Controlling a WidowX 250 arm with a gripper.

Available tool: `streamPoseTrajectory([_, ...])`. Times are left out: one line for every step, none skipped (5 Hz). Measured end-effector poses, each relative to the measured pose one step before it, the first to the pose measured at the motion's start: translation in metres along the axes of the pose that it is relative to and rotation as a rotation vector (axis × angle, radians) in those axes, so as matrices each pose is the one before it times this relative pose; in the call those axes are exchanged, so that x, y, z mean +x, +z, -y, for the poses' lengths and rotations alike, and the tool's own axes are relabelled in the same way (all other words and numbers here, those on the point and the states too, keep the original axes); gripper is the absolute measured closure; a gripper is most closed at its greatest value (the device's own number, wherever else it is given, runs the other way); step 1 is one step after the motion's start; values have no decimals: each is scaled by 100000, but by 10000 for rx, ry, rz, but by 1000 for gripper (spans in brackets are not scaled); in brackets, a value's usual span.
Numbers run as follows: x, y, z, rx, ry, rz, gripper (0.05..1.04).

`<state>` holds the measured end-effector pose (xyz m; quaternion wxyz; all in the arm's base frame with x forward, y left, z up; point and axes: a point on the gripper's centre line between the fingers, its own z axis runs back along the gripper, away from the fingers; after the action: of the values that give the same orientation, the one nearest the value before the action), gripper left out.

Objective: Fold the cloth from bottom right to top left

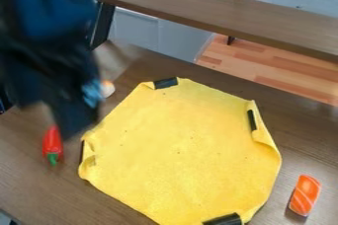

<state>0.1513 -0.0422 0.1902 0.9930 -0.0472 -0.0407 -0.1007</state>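
While the tool (pixel 71 120) hangs left — yellow cloth (pixel 178 145) laid out, partly curled

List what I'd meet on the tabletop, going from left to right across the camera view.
Red toy pepper with a green stem → yellow cloth → orange toy piece with pale stripes.

A yellow cloth (pixel 178 145) lay spread across a brown wood-grain table (pixel 33 189), its corners turned inward beside black strips (pixel 165 83). A red toy pepper (pixel 52 142), green stem toward the camera, rested near the cloth's left side. A pale-striped orange toy (pixel 306 195) lay apart at lower right, while a partly hidden, pale roundish object (pixel 107 89) sat near the upper left.
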Motion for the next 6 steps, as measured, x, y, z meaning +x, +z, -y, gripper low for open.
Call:
streamPoseTrajectory([2105, -5159, 2571, -1788, -711, -51, 84])
streamPoseTrajectory([1442, -5462, 794, 1368, -569, -820, 84])
streamPoseTrajectory([1888, -3921, -134, 2021, -217, 212, 84])
streamPoseTrajectory([1136, -1401, -13, 1421, -601, 577, 84])
streamPoseTrajectory([1296, -376, -626, 649, -614, 1124, 84])
streamPoseTrajectory([409, -732, 173, 198, -586, 901, 84])
